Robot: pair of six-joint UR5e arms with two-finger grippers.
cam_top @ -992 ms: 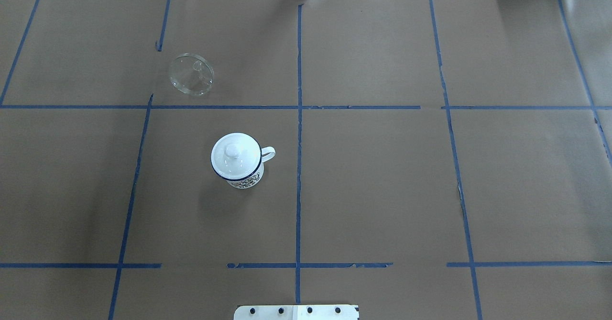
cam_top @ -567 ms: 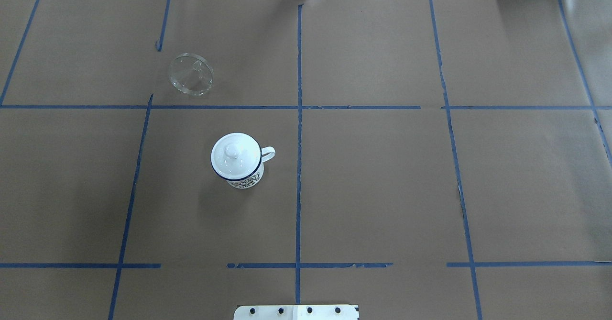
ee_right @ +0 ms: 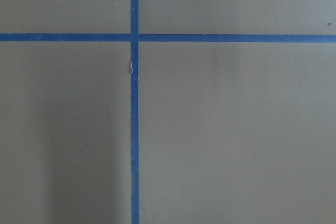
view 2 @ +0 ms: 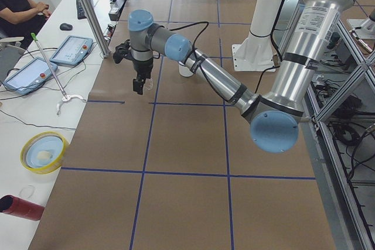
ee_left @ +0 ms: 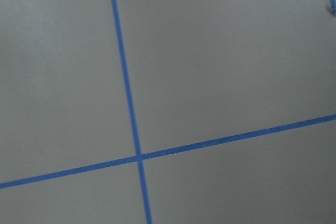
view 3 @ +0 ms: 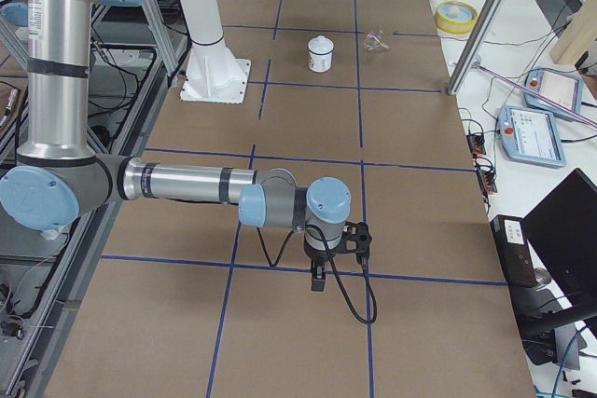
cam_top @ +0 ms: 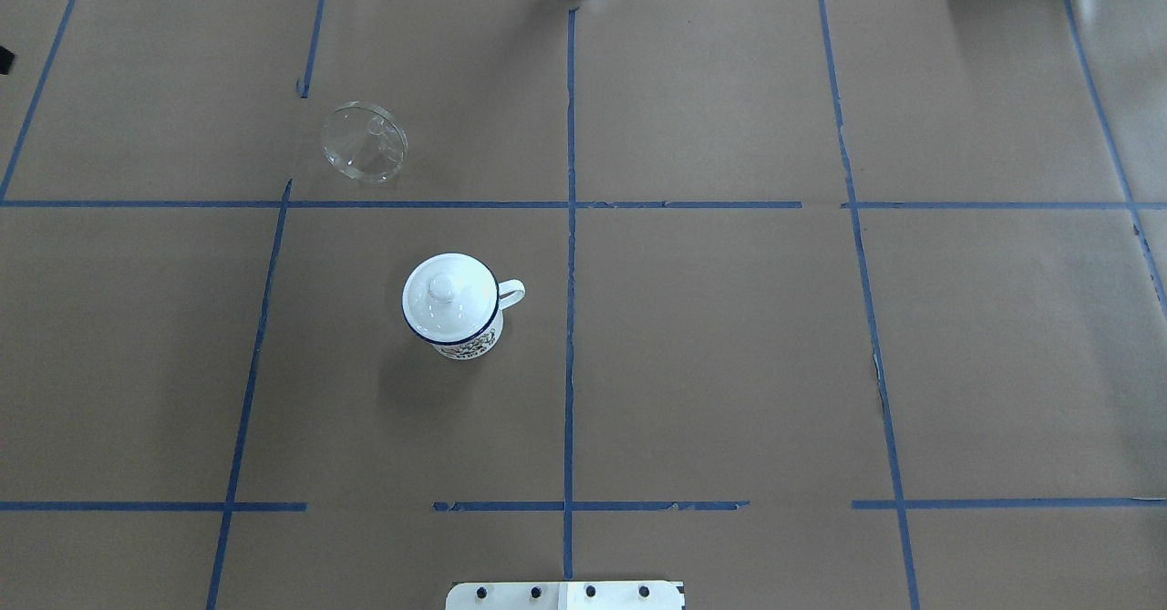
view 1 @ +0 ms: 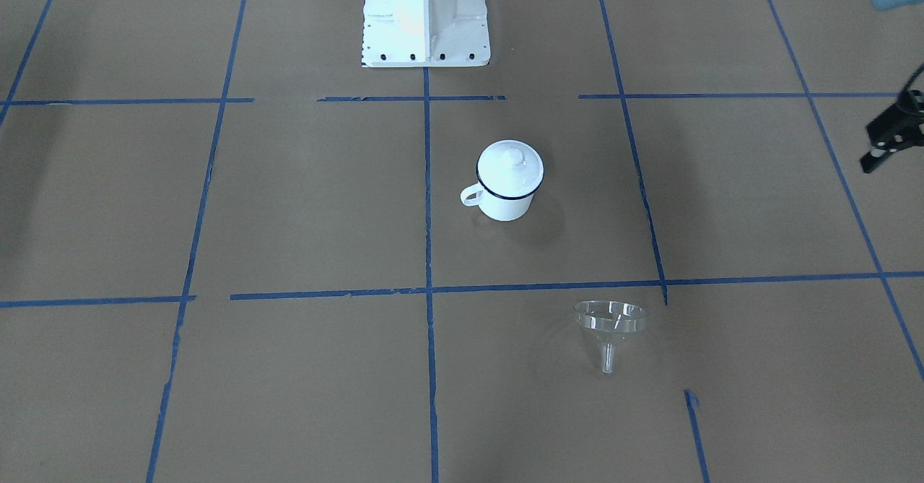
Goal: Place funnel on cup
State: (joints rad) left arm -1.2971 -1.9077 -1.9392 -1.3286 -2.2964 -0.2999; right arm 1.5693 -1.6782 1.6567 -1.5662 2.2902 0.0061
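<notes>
Under the left claw (view 2: 139,88) the wrist view shows only bare brown counter (ee_left: 226,61) crossed by blue tape (ee_left: 125,77). This claw hangs above the counter with neither task thing in it; how wide its fingers stand I cannot tell. Well apart from it, toward the middle of the counter, the clear funnel (cam_top: 365,142) lies untouched, seemingly tipped over on its rim and stem. Further from the claw, beyond a tape line, the white enamel cup (cam_top: 456,323) stands upright, its handle turned away from the claw. A knobbed white lid (cam_top: 444,295) sits on its mouth. Farthest off, the right claw (view 3: 318,279) hangs low over bare counter, well away from both things; its opening cannot be judged either. By my reading nothing of the task is done. The funnel has yet to be grasped and carried over, and the lid probably has to come off first.
</notes>
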